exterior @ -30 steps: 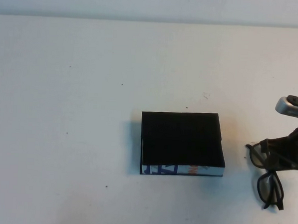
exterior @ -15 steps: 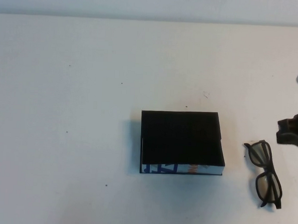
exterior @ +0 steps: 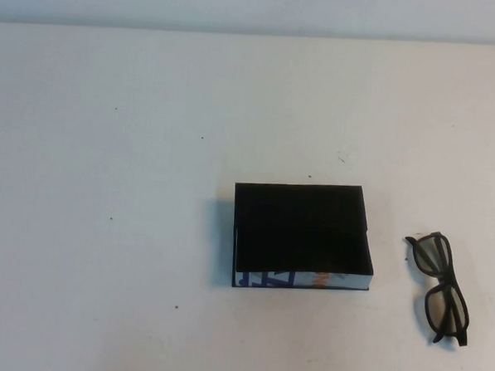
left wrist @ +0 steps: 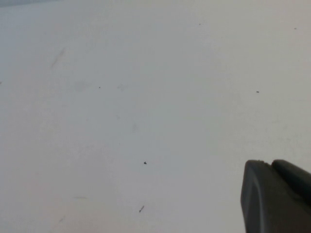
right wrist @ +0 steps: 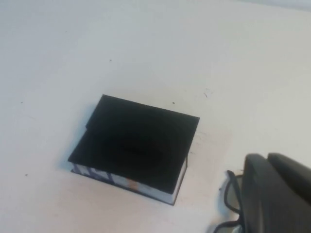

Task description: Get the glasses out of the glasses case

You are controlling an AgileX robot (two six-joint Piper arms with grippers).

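Observation:
The glasses case (exterior: 303, 232), a shallow black box with a white, blue-lettered front edge, lies shut on the white table at centre. The dark-framed glasses (exterior: 441, 287) lie flat on the table to the right of the case, apart from it. Neither gripper shows in the high view. In the right wrist view my right gripper (right wrist: 266, 156) is shut and empty, raised above the glasses (right wrist: 227, 191), which it partly hides; the case (right wrist: 136, 143) lies beyond. In the left wrist view my left gripper (left wrist: 269, 162) is shut and empty over bare table.
The white table (exterior: 114, 187) carries only small dark specks. Its far edge meets a pale wall at the top of the high view.
My right gripper let go of the glasses and pulled away to the right, out of the high view. The glasses now lie alone on the table. The case has not moved.

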